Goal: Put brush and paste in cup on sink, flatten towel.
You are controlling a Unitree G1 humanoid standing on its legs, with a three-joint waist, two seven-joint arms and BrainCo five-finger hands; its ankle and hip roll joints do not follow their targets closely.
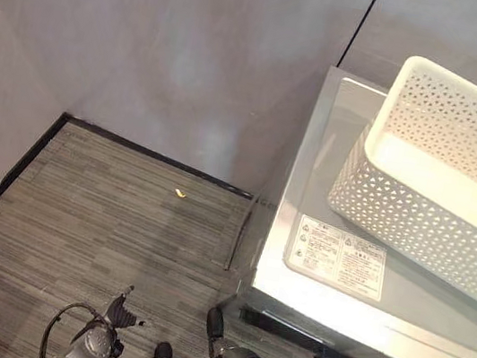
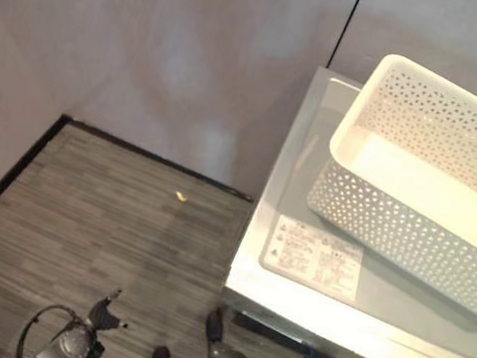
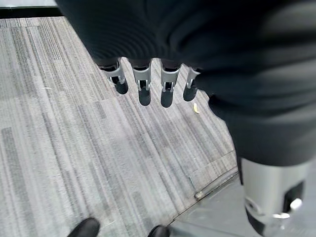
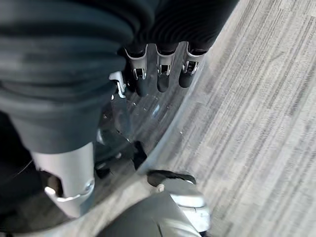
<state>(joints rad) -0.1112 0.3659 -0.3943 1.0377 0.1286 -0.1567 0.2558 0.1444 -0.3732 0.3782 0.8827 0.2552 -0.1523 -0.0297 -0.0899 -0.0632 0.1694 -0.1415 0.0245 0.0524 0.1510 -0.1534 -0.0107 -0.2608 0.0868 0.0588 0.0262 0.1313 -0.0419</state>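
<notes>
Looking down from the head cams, we see a silver-grey appliance [image 1: 366, 290] at the right w/ a flat top, and a white perforated basket [image 1: 439, 174] sitting on that top, flat but angled a little. We can see inside the basket: nothing but its pale floor. A white label sticker [image 1: 337, 255] lies on the appliance top just in front of the basket. Left of the appliance is striped grey carpet [image 1: 103, 230], w/ a small yellowish scrap [image 1: 181, 193] lying on it near the wall. A dark baseboard [image 1: 151, 154] runs along the foot of the grey wall [image 1: 152, 38].

Brush, paste, cup, sink & towel: we can't locate any of them from these views, so we can't say where they lie.

Our left hand [image 3: 148, 81] hangs over the carpet; its wrist cam shows the fingers [image 3: 144, 89] in a loose row, straight-ish & relaxed, holding nothing, thumb [image 3: 266, 197] apart from them. The same yellowish scrap shows on the carpet beyond the fingertips.

Our right hand [image 4: 158, 69] hangs low beside the appliance's shiny curved edge, fingers [image 4: 162, 74] likewise relaxed & extended, nothing in them, thumb [image 4: 66, 182] set apart. Neither hand touches anything.
</notes>
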